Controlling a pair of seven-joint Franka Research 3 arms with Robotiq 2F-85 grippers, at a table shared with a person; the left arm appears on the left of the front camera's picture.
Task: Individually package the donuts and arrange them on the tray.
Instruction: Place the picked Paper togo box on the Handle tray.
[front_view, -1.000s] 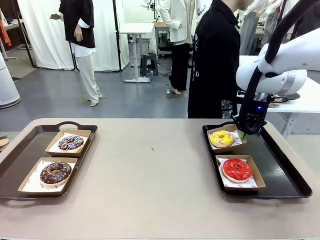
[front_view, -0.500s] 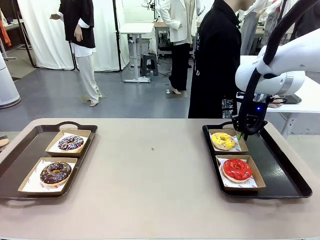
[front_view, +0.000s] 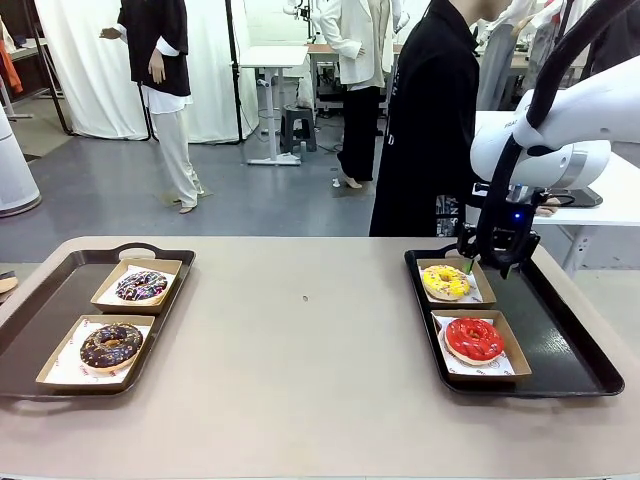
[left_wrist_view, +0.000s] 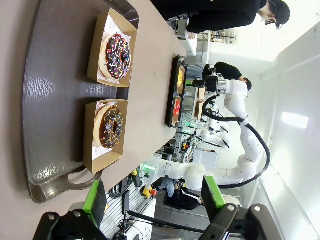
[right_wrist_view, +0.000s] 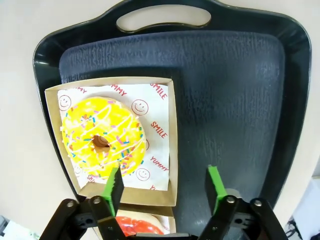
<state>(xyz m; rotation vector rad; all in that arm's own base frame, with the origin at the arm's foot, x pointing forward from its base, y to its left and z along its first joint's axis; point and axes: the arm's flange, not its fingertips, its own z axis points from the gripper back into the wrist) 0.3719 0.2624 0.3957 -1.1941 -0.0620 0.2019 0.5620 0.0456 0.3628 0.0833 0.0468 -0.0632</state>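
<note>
On the right black tray a yellow sprinkled donut lies in its paper-lined box at the far end. A glossy red donut sits boxed just in front of it. My right gripper hovers open over the yellow donut box's right edge, holding nothing. From the right wrist, the yellow donut lies left of my open right gripper, and the box edge runs between the fingers. On the left tray rest a sprinkled dark donut and a chocolate donut, both boxed. My left gripper is open beyond that tray's end.
A person in black stands behind the table's far edge near the right tray. Bare tabletop stretches between the two trays. The right half of the right tray is bare.
My right gripper has gone from shut at the yellow donut box's right edge to open, letting go of it. The box lies flat on the tray. The left arm has not moved.
</note>
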